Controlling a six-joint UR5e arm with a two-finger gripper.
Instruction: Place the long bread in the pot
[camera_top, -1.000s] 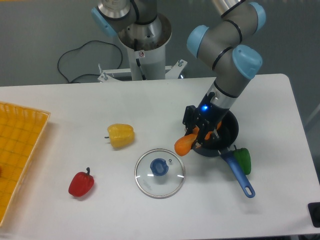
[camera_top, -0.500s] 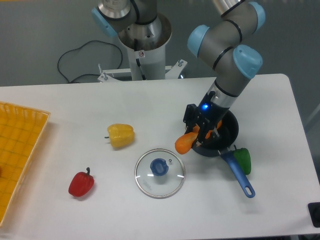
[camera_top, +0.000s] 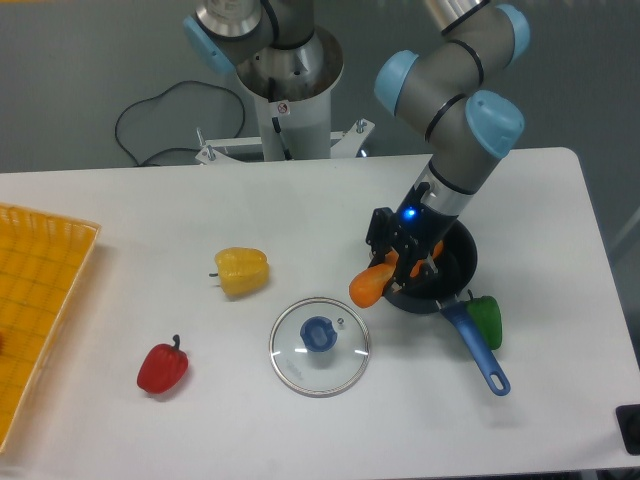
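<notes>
The long bread (camera_top: 370, 286) is an orange loaf whose rounded left end juts out past the left rim of the pot (camera_top: 452, 270). My gripper (camera_top: 405, 262) sits over that left rim and is shut on the long bread near its middle. The rest of the loaf is partly hidden behind the gripper. The pot is dark with a blue handle (camera_top: 480, 352) pointing toward the front right.
A glass lid (camera_top: 320, 346) with a blue knob lies front-left of the pot. A green pepper (camera_top: 486, 318) rests by the handle. A yellow pepper (camera_top: 242, 270) and a red pepper (camera_top: 162, 368) lie to the left. An orange basket (camera_top: 30, 300) is at the left edge.
</notes>
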